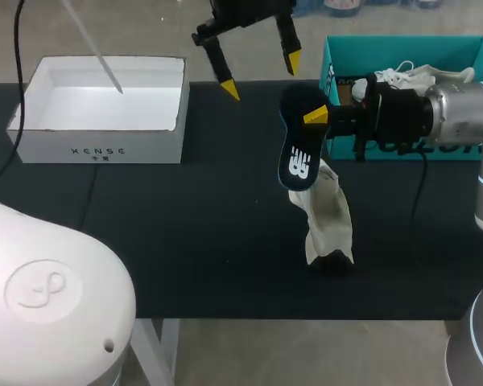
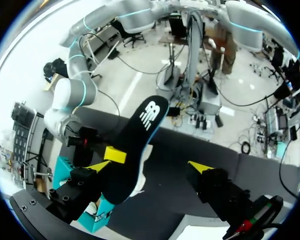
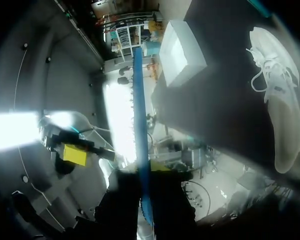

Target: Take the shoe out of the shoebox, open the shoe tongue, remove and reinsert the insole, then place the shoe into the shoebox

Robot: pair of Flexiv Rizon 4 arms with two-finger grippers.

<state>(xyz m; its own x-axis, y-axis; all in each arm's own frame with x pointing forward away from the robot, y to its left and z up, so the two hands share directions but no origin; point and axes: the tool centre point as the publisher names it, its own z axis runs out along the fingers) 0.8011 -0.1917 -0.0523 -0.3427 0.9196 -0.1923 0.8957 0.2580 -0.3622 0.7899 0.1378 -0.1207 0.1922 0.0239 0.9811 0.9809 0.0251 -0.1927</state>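
While our right gripper (image 1: pixel 310 121) pinches the insole (image 1: pixel 299 153), our left gripper (image 1: pixel 261 76) hangs spread above the table's (image 1: pixel 185 233) far edge.
Head view: our right arm (image 1: pixel 451 108) lies level, in from the right edge, insole clamped in its fingers (image 1: pixel 315 117); the shoe (image 1: pixel 328 213) stands toward the front edge, the shoebox (image 1: pixel 402 40) at the far right corner. Left wrist view: the insole rises ahead of our spread fingers. Right wrist view: it runs edge-on between the clamped fingers.

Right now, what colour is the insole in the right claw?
The insole is dark navy with a white logo; left wrist view shows it best.
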